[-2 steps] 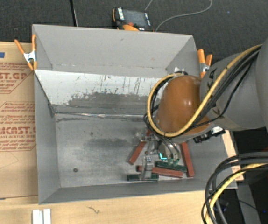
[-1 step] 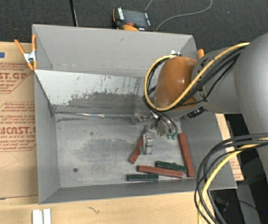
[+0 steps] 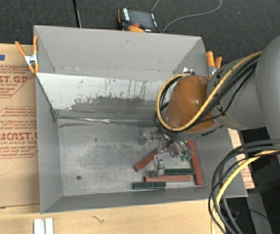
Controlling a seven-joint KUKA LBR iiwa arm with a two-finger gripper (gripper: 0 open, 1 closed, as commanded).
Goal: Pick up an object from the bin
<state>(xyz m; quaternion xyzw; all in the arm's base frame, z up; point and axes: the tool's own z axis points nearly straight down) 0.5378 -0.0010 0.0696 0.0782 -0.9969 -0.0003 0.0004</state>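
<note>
Camera view, down into one grey metal bin (image 3: 47, 130). Counted inside: three red-brown bars and two dark green bars, all clustered on the floor toward the near right corner. Leftmost, the tilted red-brown bar (image 3: 144, 163); along the near side, the flat red-brown bar (image 3: 169, 178); by the right wall, the third red-brown bar (image 3: 197, 168), running near to far. Nearest of all, the front dark green bar (image 3: 149, 185); just beyond the flat one, the rear dark green bar (image 3: 180, 171). Low over the cluster, the gripper (image 3: 159, 161), just right of the tilted bar's far end, below the arm's orange cover (image 3: 189, 101). Jaw state: cannot tell.
</note>
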